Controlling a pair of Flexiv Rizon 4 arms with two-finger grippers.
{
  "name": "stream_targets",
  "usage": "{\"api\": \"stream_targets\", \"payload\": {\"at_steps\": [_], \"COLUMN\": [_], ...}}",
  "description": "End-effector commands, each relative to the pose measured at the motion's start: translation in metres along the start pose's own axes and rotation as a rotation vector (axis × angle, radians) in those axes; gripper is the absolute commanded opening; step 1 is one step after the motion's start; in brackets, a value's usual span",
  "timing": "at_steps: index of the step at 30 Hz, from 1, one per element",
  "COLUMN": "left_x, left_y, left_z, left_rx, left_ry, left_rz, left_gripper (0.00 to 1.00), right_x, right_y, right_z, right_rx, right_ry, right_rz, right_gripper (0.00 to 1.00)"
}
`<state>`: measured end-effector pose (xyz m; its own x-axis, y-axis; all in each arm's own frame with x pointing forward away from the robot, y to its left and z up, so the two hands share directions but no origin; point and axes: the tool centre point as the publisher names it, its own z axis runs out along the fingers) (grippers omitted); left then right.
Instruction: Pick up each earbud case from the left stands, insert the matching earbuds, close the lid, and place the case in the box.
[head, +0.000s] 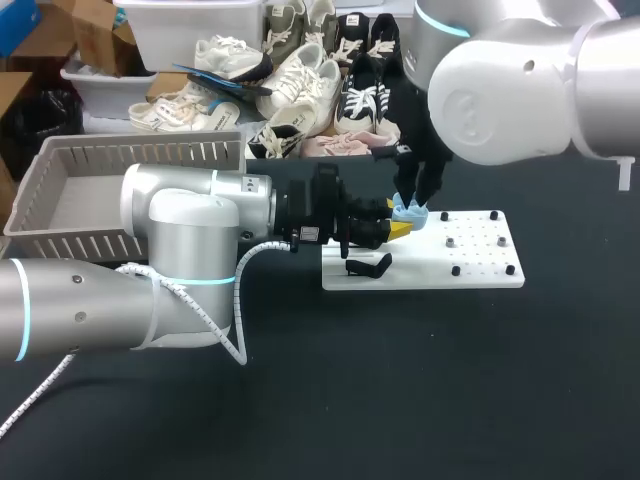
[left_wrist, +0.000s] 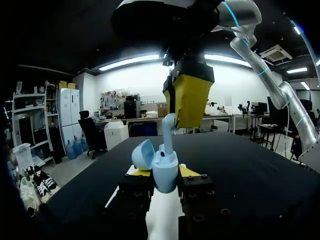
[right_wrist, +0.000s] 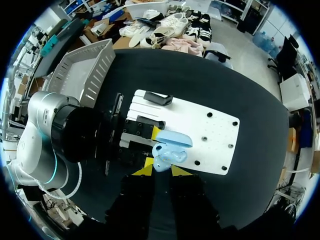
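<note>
A light blue earbud case (left_wrist: 165, 172) stands upright with its lid (left_wrist: 143, 154) swung open, and my left gripper (left_wrist: 165, 175) is shut on it from both sides. Over it hangs my right gripper (left_wrist: 187, 102), shut on a light blue earbud (left_wrist: 169, 131) whose lower end sits in the case. In the head view both grippers meet over the back edge of the white board (head: 480, 265): the left gripper (head: 398, 230) comes in level, the right gripper (head: 412, 207) from above. From the right wrist, the open case (right_wrist: 170, 150) lies just ahead of the right gripper (right_wrist: 163, 170).
The white board (right_wrist: 215, 131) carries several black pegs and a black stand (head: 368, 266) at its left end. A grey slatted basket (head: 90, 190) stands at the table's back left, behind my left arm. Dark tabletop spreads in front of the board.
</note>
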<state>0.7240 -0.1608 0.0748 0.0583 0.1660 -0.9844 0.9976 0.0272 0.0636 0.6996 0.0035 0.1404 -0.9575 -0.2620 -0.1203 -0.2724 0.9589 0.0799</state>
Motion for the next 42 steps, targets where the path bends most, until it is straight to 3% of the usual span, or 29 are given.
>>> {"api": "stream_targets", "payload": {"at_steps": [1,21,42], "left_x": [0.001,0.001,0.001], "left_y": [0.000,0.000,0.000], "left_z": [0.000,0.000,0.000], "left_rx": [0.000,0.000,0.000], "left_ry": [-0.003,-0.003,-0.003], "left_rz": [0.001,0.001,0.001], "left_gripper": [0.00,0.00,0.00], "right_x": [-0.001,-0.011,-0.007], "right_y": [-0.003,-0.003,0.000], "right_z": [0.004,0.012,0.010], "right_rx": [0.000,-0.026,-0.039], "right_ry": [-0.009,-0.031,-0.034], "right_rz": [0.003,0.008,0.014], "right_gripper": [0.00,0.00,0.00]}}
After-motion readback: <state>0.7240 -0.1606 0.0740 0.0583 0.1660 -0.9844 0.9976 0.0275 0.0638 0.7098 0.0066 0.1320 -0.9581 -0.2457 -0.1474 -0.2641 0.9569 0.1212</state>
